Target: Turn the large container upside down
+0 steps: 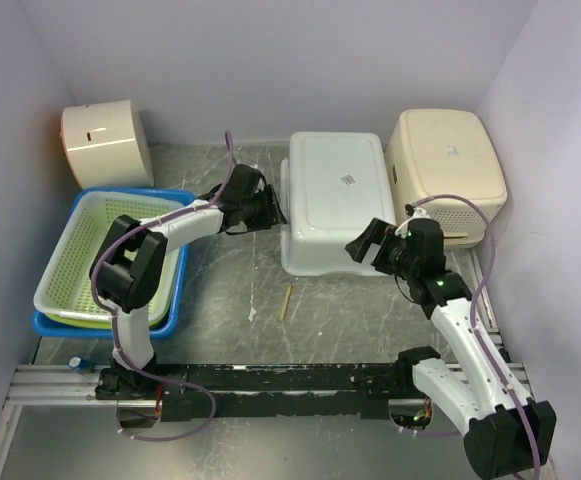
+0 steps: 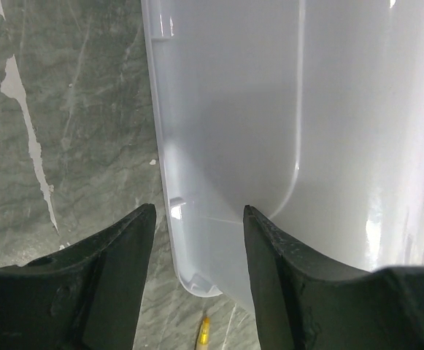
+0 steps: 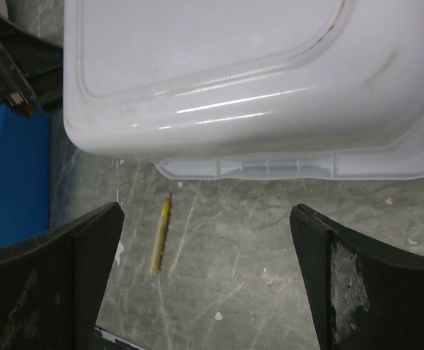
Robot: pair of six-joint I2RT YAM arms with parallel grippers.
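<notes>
Container (image 1: pixel 335 195) sits at centre of the table (image 1: pixel 350 320) in the top view, base up and rim down. Left gripper (image 1: pixel 268 210) is at the container's left side. In its wrist view the jaws are apart and frame the container's rim corner (image 2: pixel 270 109), with bare table visible between the left-hand finger (image 2: pixel 135 248) and the rim. Right gripper (image 1: pixel 365 243) is at the container's lower right corner, jaws fully apart and holding nothing. A stick (image 1: pixel 286 300) lies on the table just below the container. A beige bin (image 1: pixel 445 165) stands just right of the container. A basket (image 1: pixel 80 260) occupies the left of the frame.
</notes>
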